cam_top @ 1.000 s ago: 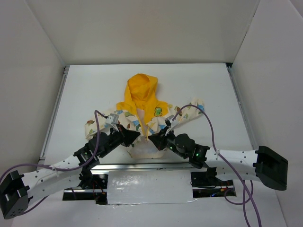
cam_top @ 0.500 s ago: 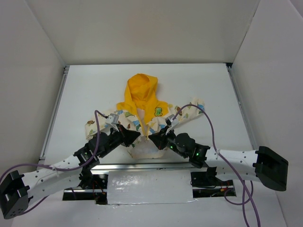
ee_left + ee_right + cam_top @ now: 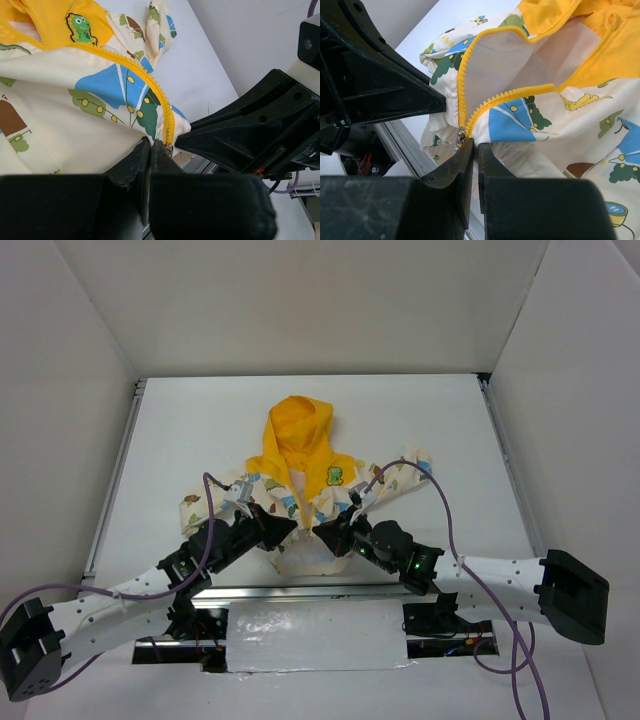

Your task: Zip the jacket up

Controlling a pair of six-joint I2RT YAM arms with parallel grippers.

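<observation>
**Q:** Where does the jacket lie?
**A:** The jacket (image 3: 270, 485) lies front up on the white table (image 3: 180, 420), near the middle of its near half, with a sleeve spread to each side. The yellow hood (image 3: 298, 428) points toward the far wall, and the hem is the edge closest to the arm bases. A green patch (image 3: 336, 476) sits on the yellow yoke, on the right arm's side.

**Q:** Is the front closed?
**A:** No. In the right wrist view the two rows of yellow zipper teeth (image 3: 515, 93) spread apart in a V rising from the hem. The white lining (image 3: 510, 60) shows between them. The metal zipper slider (image 3: 461, 136) sits at the foot of the V, at the hem.

**Q:** How is the left gripper placed?
**A:** The left gripper (image 3: 150, 145) is held well above the table at the hem, reaching in from the left. Its fingers (image 3: 131, 162) are drawn together to a hairline slit. Their tips press against the cream fabric just beside the slider. The hem edge runs into the slit, so the cloth appears pinched there.

**Q:** And the right gripper?
**A:** The right gripper (image 3: 472, 146) meets it from the opposite side, and in the top view the two sets of tips come close together over the hem. Its fingers (image 3: 454, 167) are likewise closed to a narrow slit. They appear to nip the hem edge directly under the slider.
</observation>
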